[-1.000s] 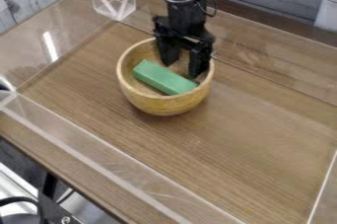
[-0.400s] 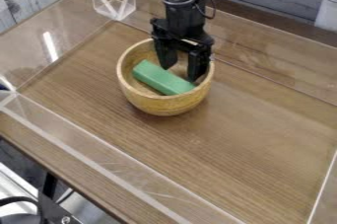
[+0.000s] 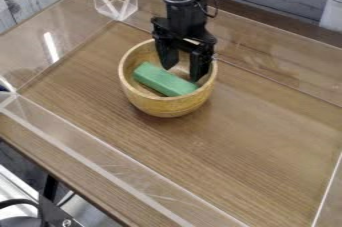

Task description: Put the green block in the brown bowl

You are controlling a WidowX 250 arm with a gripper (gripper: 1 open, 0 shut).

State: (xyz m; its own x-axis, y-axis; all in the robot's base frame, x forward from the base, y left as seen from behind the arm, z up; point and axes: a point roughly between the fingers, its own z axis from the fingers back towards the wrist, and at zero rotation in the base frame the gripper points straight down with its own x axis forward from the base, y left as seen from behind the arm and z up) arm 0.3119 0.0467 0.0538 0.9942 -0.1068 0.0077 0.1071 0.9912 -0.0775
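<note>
The green block [image 3: 162,79] lies inside the brown bowl [image 3: 167,104], resting tilted against its inner left side. The bowl stands on the wooden table, a little left of and behind its middle. My gripper [image 3: 183,68] hangs just above the bowl's far right part, black, pointing straight down. Its two fingers are apart and hold nothing. The fingertips are at about rim height, next to the block's right end and not touching it.
A clear acrylic wall [image 3: 80,161] runs around the wooden table [image 3: 241,161]. A clear acrylic stand [image 3: 118,3] sits at the back left corner. Grey plank wall is behind the arm.
The gripper has shifted a little left over the bowl. The block stays where it lies in the bowl.
</note>
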